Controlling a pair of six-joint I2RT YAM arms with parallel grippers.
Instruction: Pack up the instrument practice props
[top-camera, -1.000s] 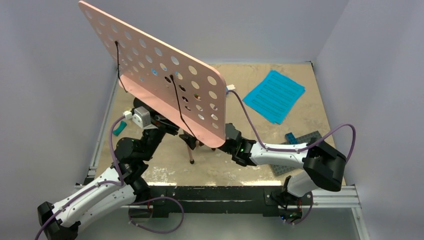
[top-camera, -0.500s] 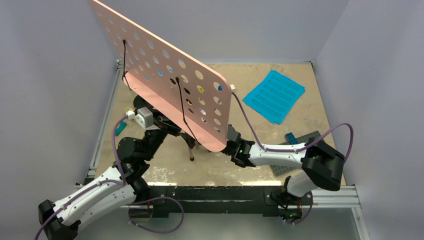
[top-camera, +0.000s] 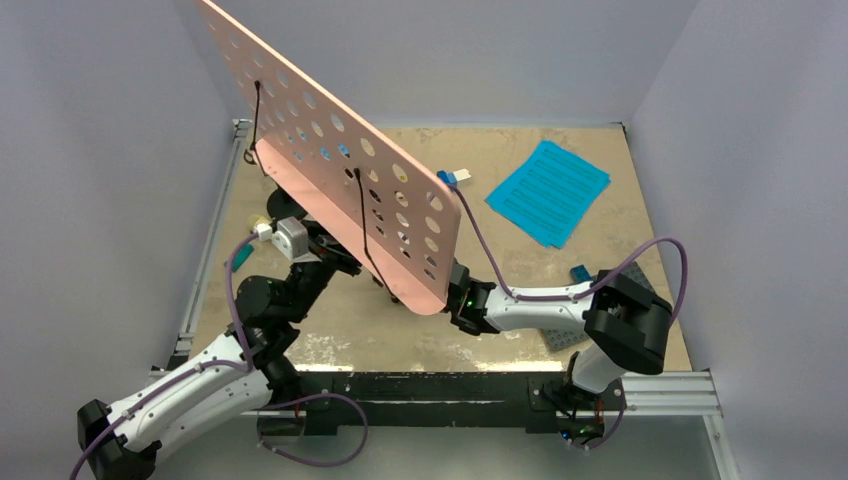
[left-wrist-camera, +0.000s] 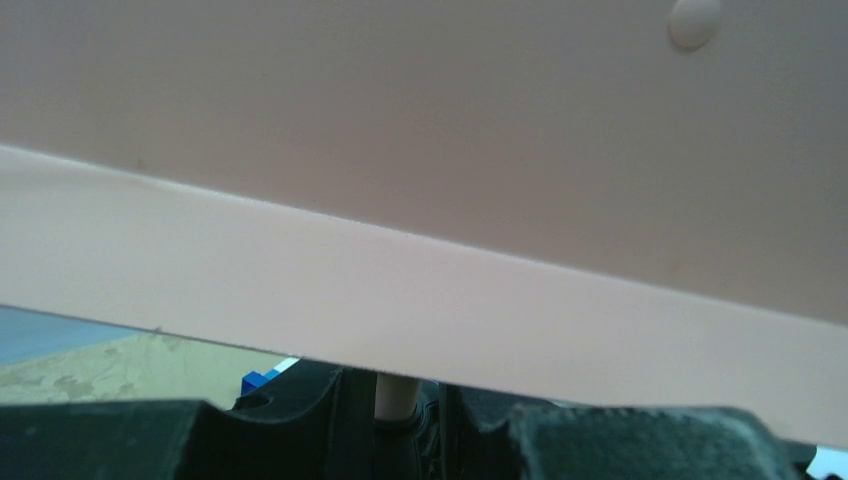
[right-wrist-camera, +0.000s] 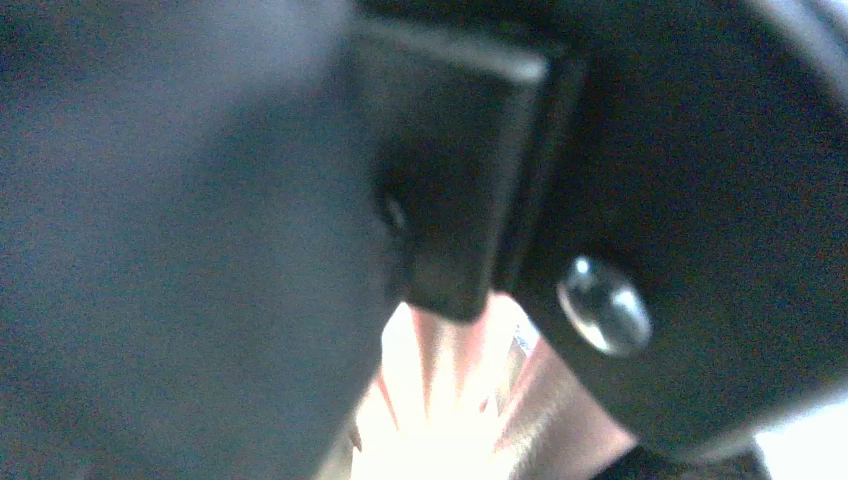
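From where I stand the stand (top-camera: 290, 180) sits at about 9 o'clock on the table (top-camera: 400, 335), its board (top-camera: 320, 160) tipped steeply, top edge high toward 11 o'clock and lower corner dipping to 6. The left gripper (left-wrist-camera: 395, 432) is clenched on the pole (left-wrist-camera: 394, 397) just under the board's ledge. The right gripper (right-wrist-camera: 445, 330) is tucked beneath that lower corner; its own view is a dark blur with a pink glow, so I cannot tell whether it has hold of anything.

My guess is they are working to fold or lay the stand down for packing. To do that well, the left should hold the pole firm and act as the pivot, not the mover. The right needs a sure hold before anything swings (a board this broad will twist if pushed at one corner). Bring it down slowly, toward 6 o'clock, away from the pages (top-camera: 548, 192) lying at 2 o'clock, well apart and untouched. Mind the black cords over the board's face; they could snag a finger
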